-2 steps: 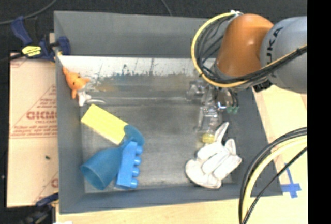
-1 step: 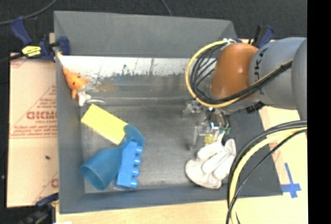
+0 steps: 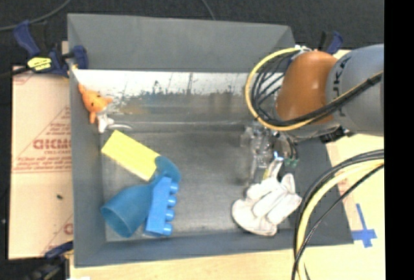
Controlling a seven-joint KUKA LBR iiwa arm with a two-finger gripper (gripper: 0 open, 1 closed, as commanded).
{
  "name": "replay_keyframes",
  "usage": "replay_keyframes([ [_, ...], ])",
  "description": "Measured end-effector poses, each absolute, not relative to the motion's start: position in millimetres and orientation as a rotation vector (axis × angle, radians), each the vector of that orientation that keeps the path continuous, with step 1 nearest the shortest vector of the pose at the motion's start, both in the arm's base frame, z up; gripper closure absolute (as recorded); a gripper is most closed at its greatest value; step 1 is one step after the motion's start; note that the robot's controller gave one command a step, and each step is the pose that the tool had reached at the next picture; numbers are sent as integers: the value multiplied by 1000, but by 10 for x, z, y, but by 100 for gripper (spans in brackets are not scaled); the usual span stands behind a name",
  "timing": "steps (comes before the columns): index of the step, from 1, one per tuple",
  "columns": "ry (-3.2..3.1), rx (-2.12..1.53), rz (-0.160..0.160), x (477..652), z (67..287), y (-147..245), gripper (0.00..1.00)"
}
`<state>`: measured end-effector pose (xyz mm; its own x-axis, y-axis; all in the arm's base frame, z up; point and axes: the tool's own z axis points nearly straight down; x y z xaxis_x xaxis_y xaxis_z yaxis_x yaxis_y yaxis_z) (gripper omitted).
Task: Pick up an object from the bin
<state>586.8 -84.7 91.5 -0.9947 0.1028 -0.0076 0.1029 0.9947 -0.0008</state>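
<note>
Nearest to you, on the left of the grey bin (image 3: 200,172), a blue cup (image 3: 124,211) lies on its side with its mouth toward the near-left corner. A blue toothed plastic piece (image 3: 162,202) lies against the cup's right side, touching it.

On the near right you see a crumpled white glove-like cloth (image 3: 265,205), bunched on the floor close to the right wall. This is the thing nearest the claw.

A little farther in on the left, a yellow rectangular block (image 3: 129,154) lies flat and askew. Its near-right corner meets the curved part of the blue cup.

On the right, the gripper (image 3: 264,157) hangs just over the far edge of the white cloth. You cannot tell whether the claw is apart or together, or whether it touches the cloth. Above it sit the arm's orange cover (image 3: 304,86) and looped cables (image 3: 259,94), reaching in from the right.

Farthest away, a small orange toy (image 3: 93,103) rests in the far-left corner against the wall. The middle of the floor between these things is bare.
</note>
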Motion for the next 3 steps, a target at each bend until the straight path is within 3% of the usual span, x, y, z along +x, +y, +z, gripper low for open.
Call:
replay_keyframes([
  [1, 3130, 157, -3, 5868, 911, -848, 0],
  [2, 3132, 54, -3, 5667, 1066, -1002, 0],
  [3, 3128, 86, 1, 5501, 703, -1090, 0],
])
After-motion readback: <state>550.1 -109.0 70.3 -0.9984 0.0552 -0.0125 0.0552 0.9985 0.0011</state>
